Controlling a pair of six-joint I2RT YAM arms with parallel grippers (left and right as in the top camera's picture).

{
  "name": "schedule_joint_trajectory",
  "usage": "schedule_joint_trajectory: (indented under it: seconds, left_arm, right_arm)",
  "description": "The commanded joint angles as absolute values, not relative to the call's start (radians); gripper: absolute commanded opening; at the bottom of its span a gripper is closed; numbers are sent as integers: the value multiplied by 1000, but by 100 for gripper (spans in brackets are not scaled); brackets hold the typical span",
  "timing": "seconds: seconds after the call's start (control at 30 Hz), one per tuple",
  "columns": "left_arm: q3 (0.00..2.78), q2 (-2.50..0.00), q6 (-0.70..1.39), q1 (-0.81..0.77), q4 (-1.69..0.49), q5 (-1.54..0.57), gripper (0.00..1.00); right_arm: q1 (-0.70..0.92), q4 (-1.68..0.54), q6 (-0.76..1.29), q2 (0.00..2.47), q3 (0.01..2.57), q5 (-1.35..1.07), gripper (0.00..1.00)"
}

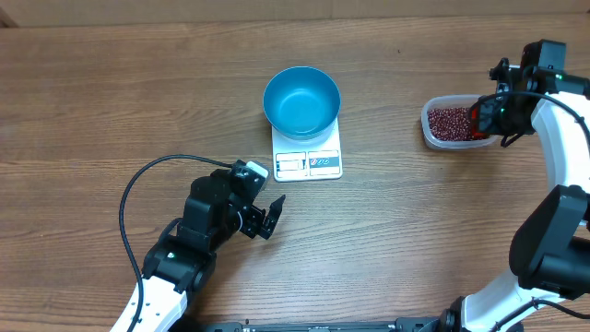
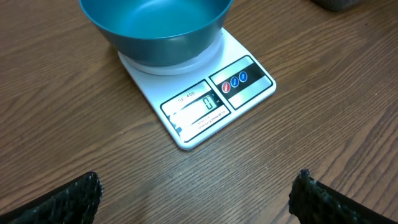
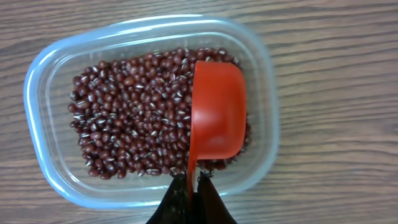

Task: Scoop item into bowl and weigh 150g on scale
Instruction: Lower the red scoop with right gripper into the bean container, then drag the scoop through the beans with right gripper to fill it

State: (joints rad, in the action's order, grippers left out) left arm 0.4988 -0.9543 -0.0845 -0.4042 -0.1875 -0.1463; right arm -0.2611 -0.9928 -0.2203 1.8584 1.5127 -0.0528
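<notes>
- Left fingers [image 1: 268,218] were spread wide, holding nothing, over the tabletop [image 1: 92,111] at 7 o'clock from the scale [image 1: 309,152].
- Blue bowl [image 1: 301,100] sat on the scale.
- Right fingers [image 3: 191,202] were clenched on the red scoop [image 3: 216,118] handle. The scoop lay on the beans [image 3: 130,118] in the clear tub [image 3: 37,93], 3 o'clock from the bowl.

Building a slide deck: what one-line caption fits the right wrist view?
Right tool shut on a red scoop, its cup among red-brown beans in a clear plastic tub on a wooden table.

Bowl [image 1: 301,100] on scale [image 1: 308,159]; beans [image 1: 450,121] in tub [image 1: 427,131]
</notes>
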Motion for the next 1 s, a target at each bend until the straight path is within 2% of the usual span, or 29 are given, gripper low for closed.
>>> schedule_joint_trajectory:
  seconds: [0.0, 0.47, 0.97]
  left_arm:
    - [492, -955, -82, -408, -186, -157, 100]
    - [492, -955, -82, -408, -187, -157, 100]
    - [492, -955, -82, -408, -186, -157, 100]
  right_arm:
    - [-265, -993, -209, 1866, 1472, -114, 4]
    - [-276, -996, -122, 1866, 1465, -345, 4]
    - [-399, -961, -74, 1876, 1375, -540, 4]
